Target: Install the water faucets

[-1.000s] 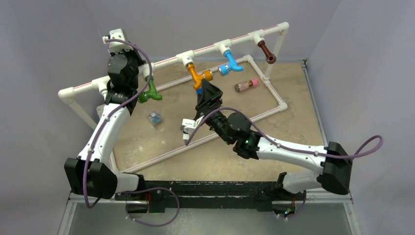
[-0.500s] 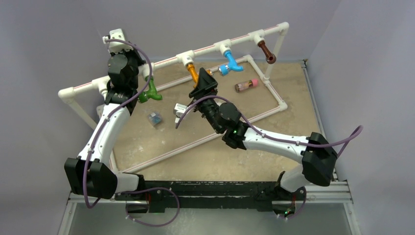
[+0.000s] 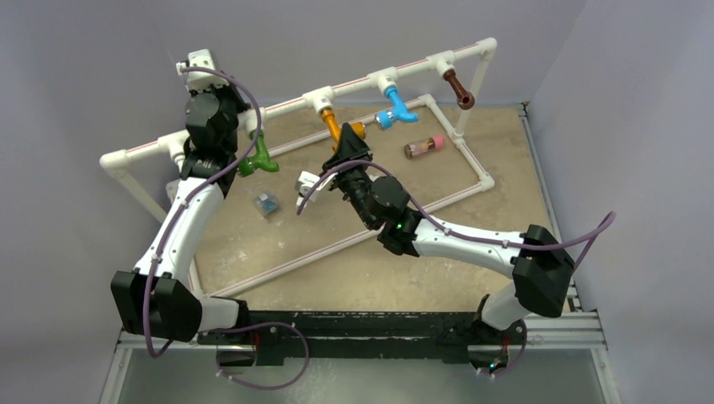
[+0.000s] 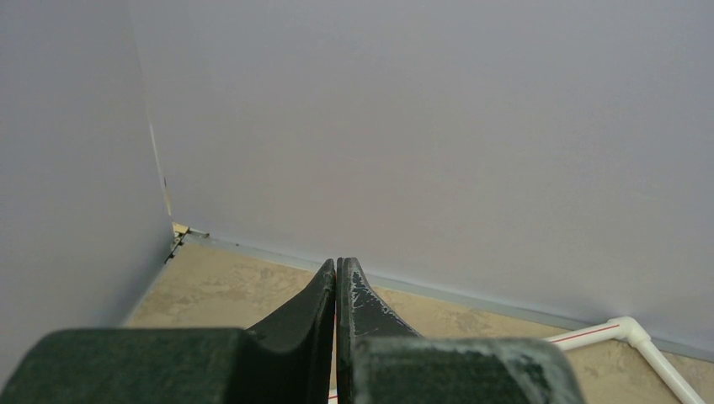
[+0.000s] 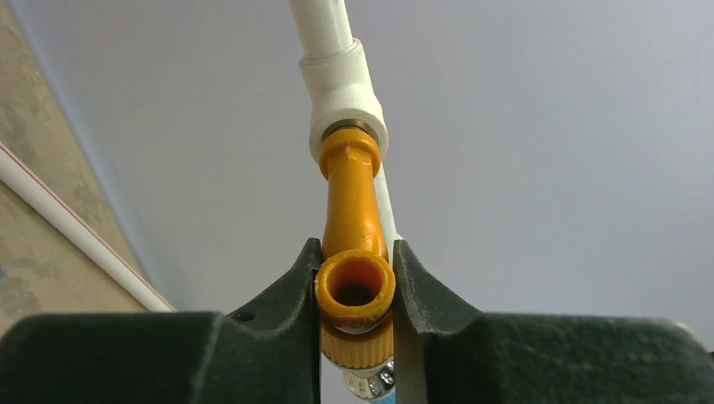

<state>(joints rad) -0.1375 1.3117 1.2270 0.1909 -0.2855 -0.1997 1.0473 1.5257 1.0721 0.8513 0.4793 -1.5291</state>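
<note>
Orange faucet (image 5: 349, 185) | nozzle clamped inside right end effector (image 5: 356, 251) | left end effector (image 4: 337, 273) pinched fully closed

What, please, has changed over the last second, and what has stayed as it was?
The right pincer moved slightly away from the bases, toward the pipe frame, and closed on the orange tap at its nozzle; its elbow swung leftward. The left pincer stayed shut by that frame, and the green tap, blue tap and brown tap hang unmoved.
</note>
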